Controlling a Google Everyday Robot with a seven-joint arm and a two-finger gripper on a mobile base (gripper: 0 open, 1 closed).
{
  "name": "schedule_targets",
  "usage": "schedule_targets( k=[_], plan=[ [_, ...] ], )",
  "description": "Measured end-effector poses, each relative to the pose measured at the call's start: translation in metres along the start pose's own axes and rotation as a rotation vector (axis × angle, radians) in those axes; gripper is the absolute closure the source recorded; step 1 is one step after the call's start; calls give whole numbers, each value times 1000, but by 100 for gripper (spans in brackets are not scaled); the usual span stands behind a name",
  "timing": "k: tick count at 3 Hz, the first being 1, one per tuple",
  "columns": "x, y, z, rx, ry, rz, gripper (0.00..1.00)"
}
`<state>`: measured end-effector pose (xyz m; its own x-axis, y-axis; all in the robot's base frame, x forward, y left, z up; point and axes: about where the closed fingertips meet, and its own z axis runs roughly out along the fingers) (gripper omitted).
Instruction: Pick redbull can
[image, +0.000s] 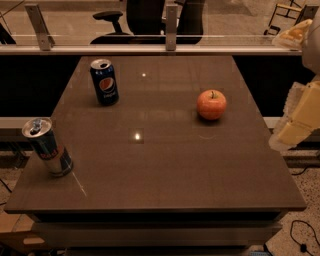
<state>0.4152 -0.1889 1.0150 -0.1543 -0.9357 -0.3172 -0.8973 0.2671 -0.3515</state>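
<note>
Redbull can (47, 147) well left of claw (294, 127)

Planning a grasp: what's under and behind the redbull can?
Under the redbull can: the table. Farther behind: a Pepsi can. The redbull can's far side is hidden. The gripper hangs beyond the table's right edge.

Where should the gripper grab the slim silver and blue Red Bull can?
Grip the slim silver-and-blue redbull can around its mid-body, fingers on opposite sides: it stands upright, alone, at the front left corner of the dark brown table. The gripper sits past the right edge, so approach from the right.
</note>
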Motion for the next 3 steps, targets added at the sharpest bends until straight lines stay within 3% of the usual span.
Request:
schedule_targets(
  k=[2, 3],
  plan=[
    [-4, 10, 14, -70, -297, -23, 0],
    [-25, 24, 13, -124, -476, -53, 0]
  ],
)
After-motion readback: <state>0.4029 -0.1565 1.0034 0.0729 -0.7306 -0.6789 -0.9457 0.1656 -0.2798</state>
